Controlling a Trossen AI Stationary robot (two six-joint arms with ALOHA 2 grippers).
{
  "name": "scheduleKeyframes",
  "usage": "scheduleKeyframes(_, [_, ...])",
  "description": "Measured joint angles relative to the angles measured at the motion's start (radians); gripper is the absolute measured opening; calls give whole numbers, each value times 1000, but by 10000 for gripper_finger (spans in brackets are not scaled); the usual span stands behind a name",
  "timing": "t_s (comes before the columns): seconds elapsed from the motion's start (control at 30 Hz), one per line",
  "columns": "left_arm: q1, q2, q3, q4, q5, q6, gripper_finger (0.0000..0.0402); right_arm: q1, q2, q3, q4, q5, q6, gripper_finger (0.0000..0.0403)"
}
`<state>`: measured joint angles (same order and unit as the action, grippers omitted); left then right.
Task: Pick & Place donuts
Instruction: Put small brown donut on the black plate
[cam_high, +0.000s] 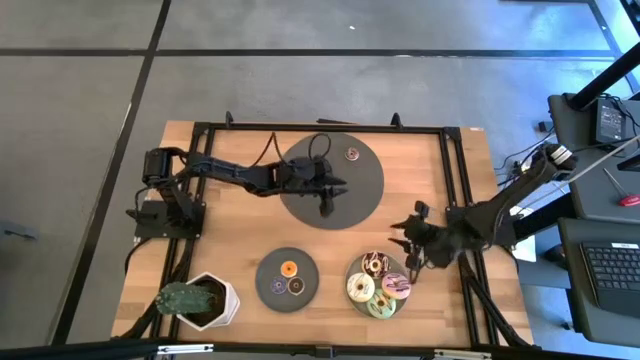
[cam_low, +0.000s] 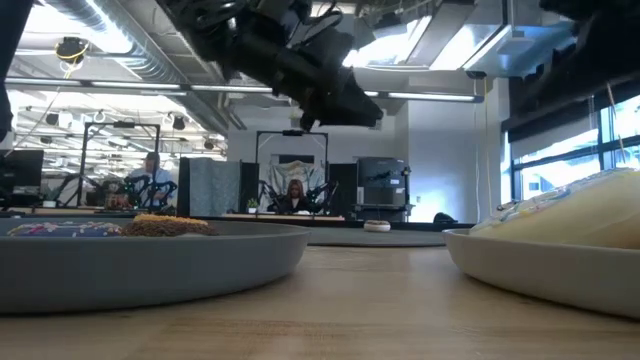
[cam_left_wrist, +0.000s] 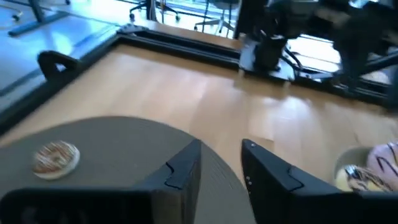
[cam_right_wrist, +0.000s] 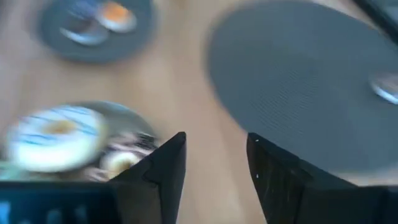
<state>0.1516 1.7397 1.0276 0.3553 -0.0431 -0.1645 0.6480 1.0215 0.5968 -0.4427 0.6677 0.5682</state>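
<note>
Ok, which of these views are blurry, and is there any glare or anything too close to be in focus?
Right wrist view: motion-smeared, the white donut and big plate soft. Left wrist view: mild blur, bright window glare washing the far table edge; the small donut stays readable. Low view: near plate rims loom large and soft, ceiling lights blown out. High view: sharp and evenly lit.
</note>
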Motion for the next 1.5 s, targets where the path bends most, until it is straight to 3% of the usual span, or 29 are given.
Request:
scheduleKeyframes(0.1, [32,16,55,-45,-33,18,105,-19,-77,-47,152,-37,-166,170])
scheduleKeyframes(0.3, [97,119,141,-65,-40,13,106,-31,-176,-54,168,48,-435,170])
scheduleKeyframes(0.47, [137,216,235,-134,6,2,104,-39,-196,-54,159,22,-367,170])
scheduleKeyframes(0.57, [151,266,320,-213,18,52,102,-63,-201,-54,123,-48,-306,170])
scheduleKeyframes(0.77, [191,376,567,-483,-14,81,102,-111,-200,-54,116,-78,-312,170])
scheduleKeyframes(0.93, [213,473,713,-607,-78,74,102,-141,-200,-54,111,-108,-311,170])
scheduleKeyframes(1.2, [237,545,782,-645,-54,19,100,-155,-200,-54,107,-148,-315,170])
scheduleKeyframes(1.37, [235,543,783,-645,-80,-118,99,-155,-200,-54,106,-148,-316,170])
scheduleKeyframes(1.5, [236,543,783,-636,-23,-138,99,-155,-200,-54,97,-148,-307,170])
